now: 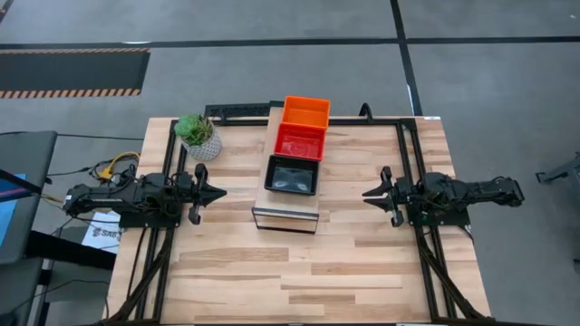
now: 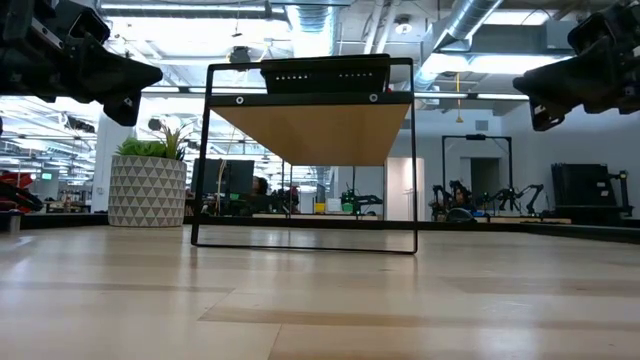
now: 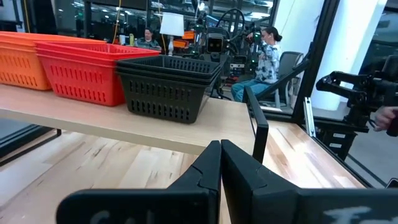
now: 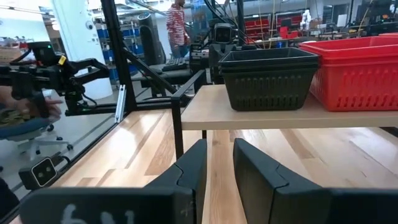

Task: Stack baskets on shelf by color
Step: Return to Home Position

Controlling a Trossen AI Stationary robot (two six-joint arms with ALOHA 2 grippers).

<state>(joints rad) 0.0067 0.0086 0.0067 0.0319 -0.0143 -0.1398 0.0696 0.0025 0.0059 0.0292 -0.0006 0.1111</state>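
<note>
- Seen from my remote station: the shelf (image 1: 286, 206) stands mid-table, its light board raised on a dark frame above the table (image 1: 299, 272).
- All the baskets I can see sit on that board in one row, grouped by colour. The orange baskets (image 1: 306, 110) are at the far end, the red baskets (image 1: 300, 141) are in the middle, and the black baskets (image 1: 292, 175) are toward the near end. Each group sits close against the next.
- The left wrist view shows the black baskets (image 3: 166, 84) nested, with several rims one above another. The strip of board at the near end is bare.
- The left hand (image 1: 220, 193) hovers over the table to the left of the shelf, well apart from it and pointing toward it. Its fingers (image 3: 210, 168) are pressed together, clenched on nothing.
- The right hand (image 1: 369, 195) mirrors it on the shelf's right side, equally clear of the frame. Its fingers (image 4: 194, 163) stand a little apart, released, with only bare table showing between them.
- In the low view both hands hang high above the table, the left hand (image 2: 140, 82) and the right hand (image 2: 532, 95) flanking the shelf.
- A potted plant (image 1: 198, 136) sits near the table's far edge, left of the shelf.
- In the room behind the table, one person sits (image 3: 268, 53) and another stands (image 4: 177, 31).
</note>
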